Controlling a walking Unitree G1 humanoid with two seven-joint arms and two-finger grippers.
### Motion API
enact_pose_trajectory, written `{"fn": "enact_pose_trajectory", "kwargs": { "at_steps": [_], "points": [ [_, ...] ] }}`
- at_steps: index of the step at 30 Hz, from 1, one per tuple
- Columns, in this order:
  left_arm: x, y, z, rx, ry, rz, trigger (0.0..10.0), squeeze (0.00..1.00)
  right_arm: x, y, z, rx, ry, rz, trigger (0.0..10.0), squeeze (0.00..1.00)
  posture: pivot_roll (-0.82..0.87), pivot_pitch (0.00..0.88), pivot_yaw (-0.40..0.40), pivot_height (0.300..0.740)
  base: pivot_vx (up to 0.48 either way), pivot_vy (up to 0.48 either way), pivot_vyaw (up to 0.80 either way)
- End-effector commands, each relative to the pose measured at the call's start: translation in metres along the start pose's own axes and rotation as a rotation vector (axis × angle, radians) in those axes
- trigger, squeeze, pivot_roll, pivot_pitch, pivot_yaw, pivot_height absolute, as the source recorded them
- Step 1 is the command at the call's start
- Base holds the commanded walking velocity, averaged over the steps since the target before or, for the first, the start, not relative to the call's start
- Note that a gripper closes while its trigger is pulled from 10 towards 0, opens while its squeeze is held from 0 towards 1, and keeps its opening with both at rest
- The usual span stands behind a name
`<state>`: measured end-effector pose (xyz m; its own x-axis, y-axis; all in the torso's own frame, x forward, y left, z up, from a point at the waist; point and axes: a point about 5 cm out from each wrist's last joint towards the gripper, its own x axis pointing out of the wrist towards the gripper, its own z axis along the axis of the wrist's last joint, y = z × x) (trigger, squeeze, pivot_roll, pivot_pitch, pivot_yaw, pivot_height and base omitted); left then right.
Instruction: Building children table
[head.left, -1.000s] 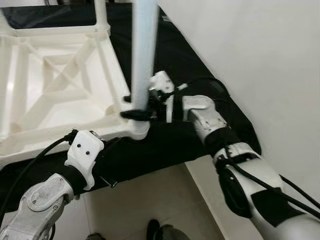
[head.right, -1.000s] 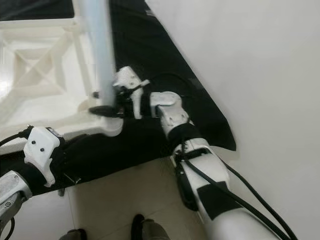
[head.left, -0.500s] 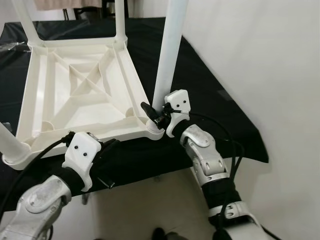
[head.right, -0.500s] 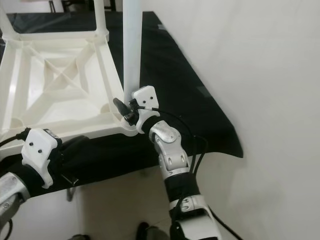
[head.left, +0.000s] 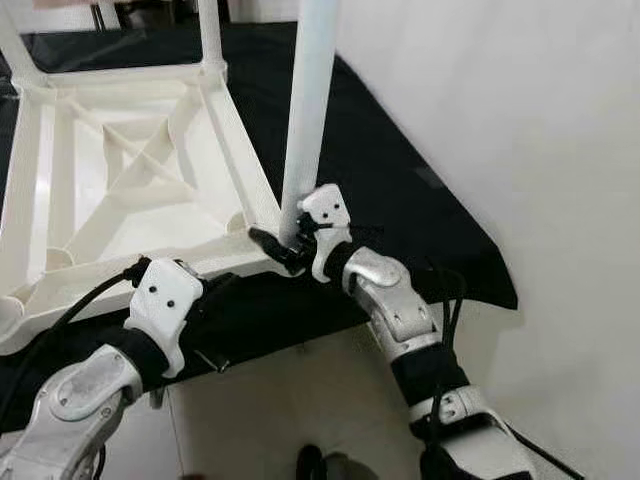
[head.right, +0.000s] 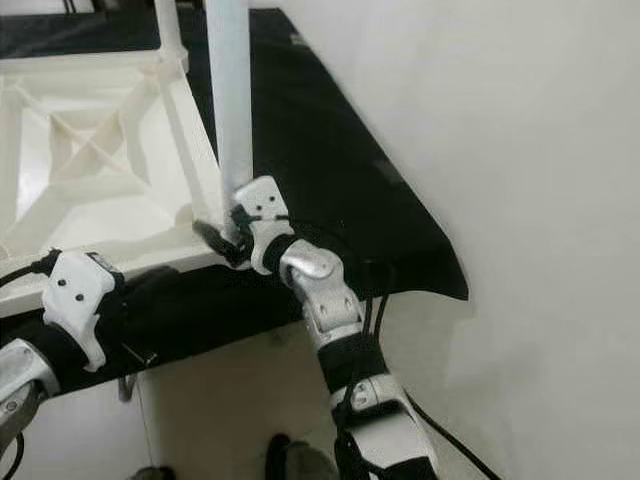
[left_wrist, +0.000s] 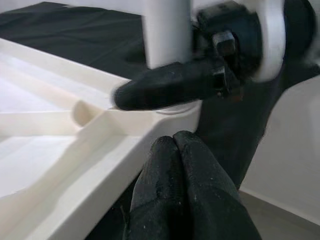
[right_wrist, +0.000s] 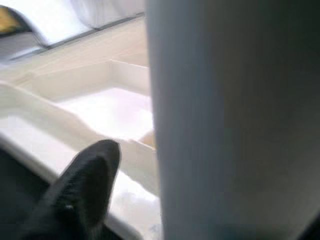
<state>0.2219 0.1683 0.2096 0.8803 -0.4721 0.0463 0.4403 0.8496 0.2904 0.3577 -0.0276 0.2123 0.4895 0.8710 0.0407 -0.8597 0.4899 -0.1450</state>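
Left eye view: the right end effector stands open around the white leg at the upturned table top's corner socket on the black surface. The left end effector, fingers pressed together, waits under the rim. Keeping the leg plumb should seat it.

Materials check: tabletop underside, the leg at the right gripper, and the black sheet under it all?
Tabletop: looks like moulded plastic, off-white with a slight sheen; the cast ribs and diagonal bracing suggest it.
Leg: likely the same plastic, a smooth pale tube; the right gripper sits at its base.
Black sheet: apparently matte cloth, judging by the soft drape at its edge.
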Motion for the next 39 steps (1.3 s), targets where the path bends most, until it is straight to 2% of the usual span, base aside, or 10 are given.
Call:
{"fn": "enact_pose_trajectory", "kwargs": {
  "at_steps": [1, 4, 5, 14, 16, 17, 18, 32, 38, 39],
  "points": [
    [-0.001, -0.003, -0.003, -0.007, 0.011, -0.004, 10.0, 0.00, 0.005, 0.004, 0.011, -0.024, -0.044, 0.117, 10.0, 1.00, 0.12, 0.239, -0.182, 0.740, 0.000, 0.000, 0.00],
    [-0.002, -0.003, -0.003, -0.006, 0.012, 0.001, 10.0, 0.00, 0.005, 0.005, 0.017, -0.071, -0.040, 0.227, 10.0, 1.00, 0.13, 0.240, -0.183, 0.740, 0.000, 0.000, 0.00],
    [-0.002, -0.003, -0.003, -0.005, 0.012, 0.002, 10.0, 0.00, 0.004, 0.005, 0.019, -0.092, -0.031, 0.288, 10.0, 0.00, 0.14, 0.242, -0.182, 0.740, 0.000, 0.000, 0.00],
    [-0.003, -0.004, -0.002, -0.004, 0.014, 0.005, 10.0, 0.00, 0.001, -0.007, 0.027, -0.167, 0.053, 0.416, 10.0, 0.00, 0.15, 0.247, -0.187, 0.740, 0.000, 0.000, 0.00],
    [-0.003, -0.005, -0.002, -0.004, 0.015, 0.004, 10.0, 0.00, 0.002, -0.011, 0.029, -0.173, 0.065, 0.419, 8.9, 0.00, 0.15, 0.249, -0.187, 0.740, 0.000, 0.000, 0.00],
    [-0.004, -0.005, -0.002, -0.004, 0.017, 0.003, 10.0, 0.00, 0.003, -0.013, 0.030, -0.176, 0.071, 0.423, 0.7, 0.00, 0.16, 0.250, -0.187, 0.740, 0.000, 0.000, 0.00],
    [-0.004, -0.005, -0.002, -0.005, 0.018, 0.002, 10.0, 0.00, 0.004, -0.015, 0.029, -0.183, 0.090, 0.426, 0.0, 0.00, 0.16, 0.252, -0.187, 0.740, 0.000, 0.000, 0.00],
    [-0.006, -0.007, -0.002, -0.010, 0.029, -0.005, 10.0, 0.00, -0.006, -0.024, 0.014, -0.179, 0.165, 0.395, 0.0, 0.00, 0.15, 0.273, -0.182, 0.740, 0.000, 0.000, 0.00],
    [-0.007, -0.006, -0.003, -0.009, 0.031, -0.001, 10.0, 0.00, -0.018, -0.034, -0.004, -0.132, 0.183, 0.201, 0.0, 0.00, 0.14, 0.275, -0.189, 0.740, 0.000, 0.000, 0.00],
    [-0.009, -0.003, -0.003, -0.004, 0.035, 0.001, 10.0, 0.00, -0.022, -0.036, -0.022, -0.120, 0.214, -0.183, 0.0, 0.00, 0.14, 0.289, -0.189, 0.740, 0.000, 0.000, 0.00]
  ]
}}
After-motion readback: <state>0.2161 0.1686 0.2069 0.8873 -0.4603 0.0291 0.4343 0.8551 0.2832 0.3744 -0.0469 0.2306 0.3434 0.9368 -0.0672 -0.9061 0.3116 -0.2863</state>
